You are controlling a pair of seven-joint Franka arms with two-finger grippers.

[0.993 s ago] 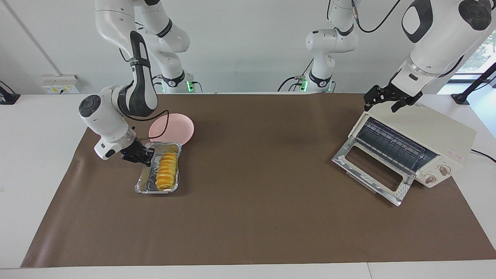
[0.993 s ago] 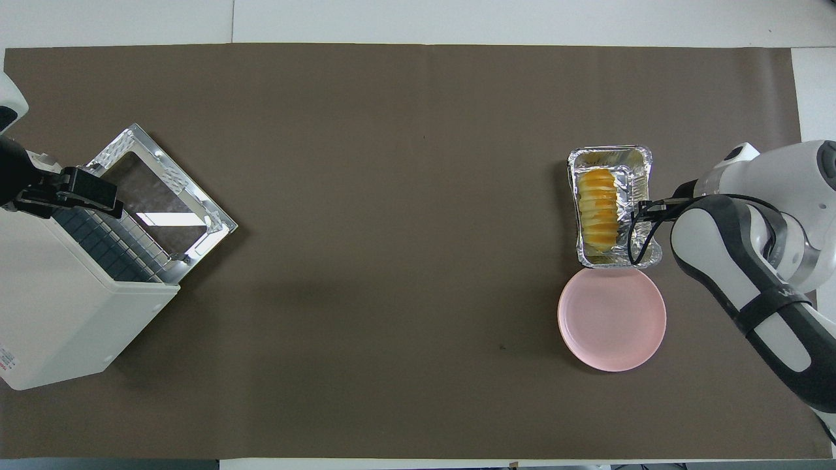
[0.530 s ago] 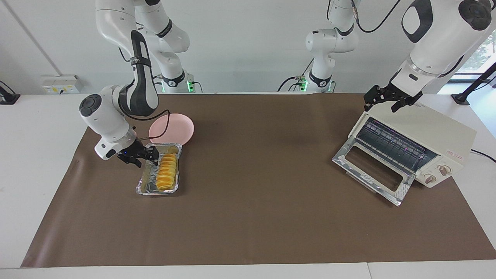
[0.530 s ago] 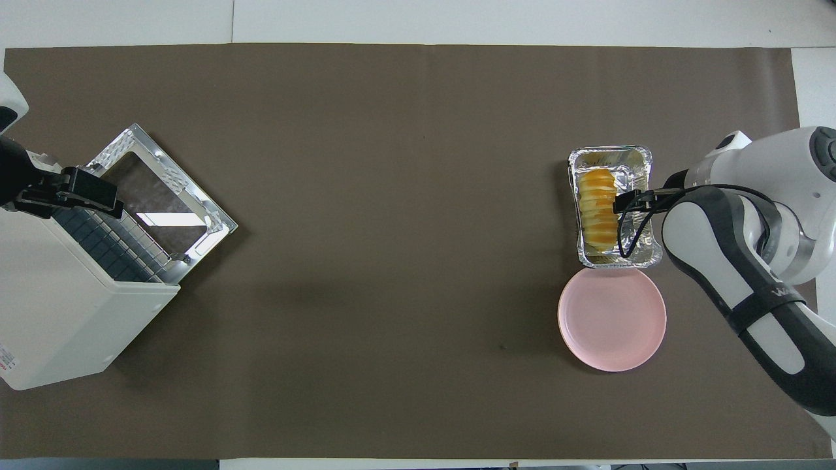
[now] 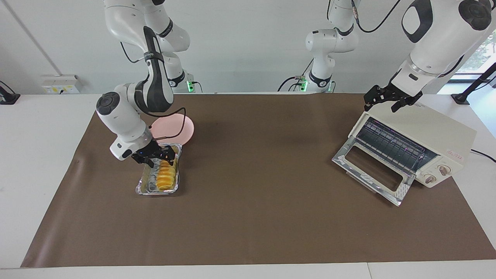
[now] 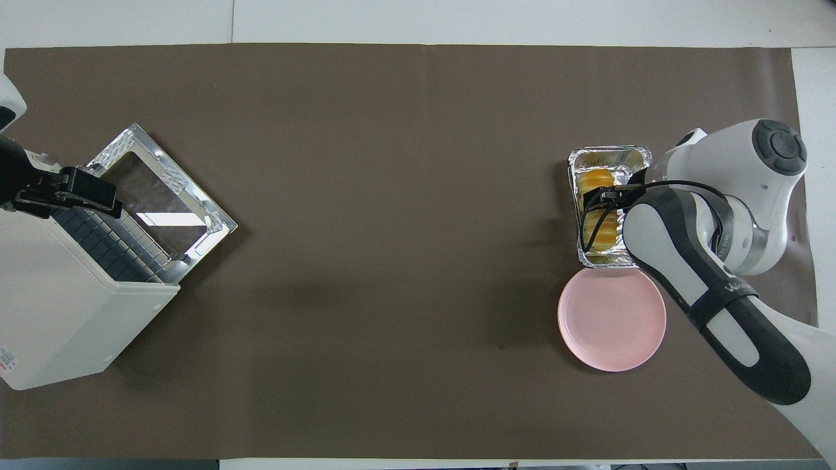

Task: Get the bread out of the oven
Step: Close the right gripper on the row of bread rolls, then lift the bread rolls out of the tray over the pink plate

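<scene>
The bread [image 5: 164, 175] lies in a foil tray [image 5: 144, 188] on the table [image 5: 255, 217], toward the right arm's end and well apart from the oven [image 5: 422, 143], whose glass door [image 5: 370, 170] hangs open at the left arm's end. The right gripper [image 5: 155, 155] hangs over the middle of the loaf, its fingers [image 5: 169, 153] spread apart above the bread and holding nothing. A pink plate [image 6: 612, 320] sits just beside the tray, nearer the robots. The left gripper [image 5: 387, 100] waits over the oven's top edge, fingers parted and empty.
</scene>
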